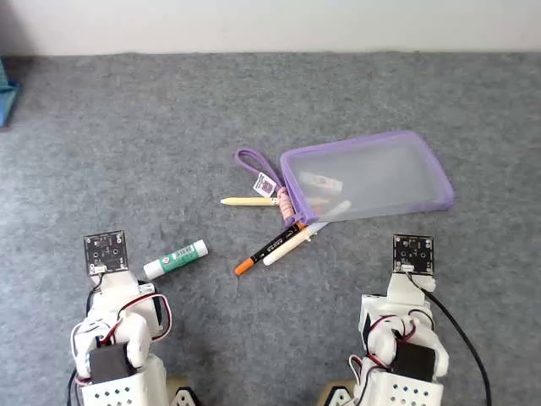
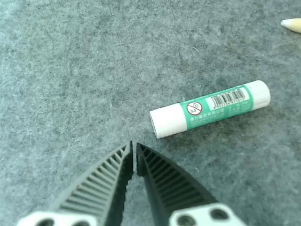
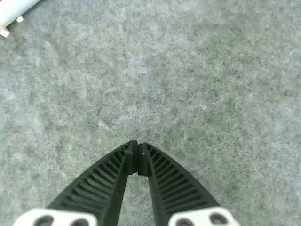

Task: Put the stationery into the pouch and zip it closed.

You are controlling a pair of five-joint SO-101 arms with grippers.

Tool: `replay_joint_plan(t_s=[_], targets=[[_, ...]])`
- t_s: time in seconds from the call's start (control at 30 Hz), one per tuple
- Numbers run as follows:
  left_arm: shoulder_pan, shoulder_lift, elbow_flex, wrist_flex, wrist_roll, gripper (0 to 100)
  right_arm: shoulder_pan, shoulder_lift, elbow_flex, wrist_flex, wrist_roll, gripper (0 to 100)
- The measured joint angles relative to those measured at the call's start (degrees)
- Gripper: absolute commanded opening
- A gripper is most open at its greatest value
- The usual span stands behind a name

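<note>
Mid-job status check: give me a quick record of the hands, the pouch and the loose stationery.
left hand: shut, empty, beside glue stick
right hand: shut, empty, above grey mat
pouch: flat on mat, something inside
glue stick: loose, apart from pouch
yellow pen: loose, beside pouch strap
black marker, white pen: side by side, ends at pouch edge

Left gripper (image 2: 133,157): jaws closed together, holding nothing, over grey carpet (image 2: 70,70). Glue stick (image 2: 210,108) lies flat just beyond the jaw tips, untouched. A cream pen tip (image 2: 291,24) lies farther off.
</note>
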State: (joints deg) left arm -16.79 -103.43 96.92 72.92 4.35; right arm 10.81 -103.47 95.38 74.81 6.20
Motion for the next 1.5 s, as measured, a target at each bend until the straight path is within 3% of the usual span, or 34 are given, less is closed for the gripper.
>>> replay_joint_plan(t_s=[0.7,0.83,0.97,1.17,1.33,1.5], targets=[[0.0,0.0,0.0,0.0,0.0,1,0.0,0.0,0.0,0.0,0.09,1.1],[0.0,0.0,0.0,0.0,0.0,1,0.0,0.0,0.0,-2.2,4.75,0.8],[0.0,0.0,0.0,0.0,0.0,1,0.0,0.0,-0.09,-5.54,4.84,0.8],[0.0,0.0,0.0,0.0,0.0,1,-6.59,0.26,-6.42,-5.63,4.4,0.8],[0.0,0.0,0.0,0.0,0.0,1,-8.97,12.04,-16.0,-5.63,2.64,1.2],[0.0,0.0,0.0,0.0,0.0,1,-14.59,36.66,-30.15,-5.63,-4.48,1.2]])
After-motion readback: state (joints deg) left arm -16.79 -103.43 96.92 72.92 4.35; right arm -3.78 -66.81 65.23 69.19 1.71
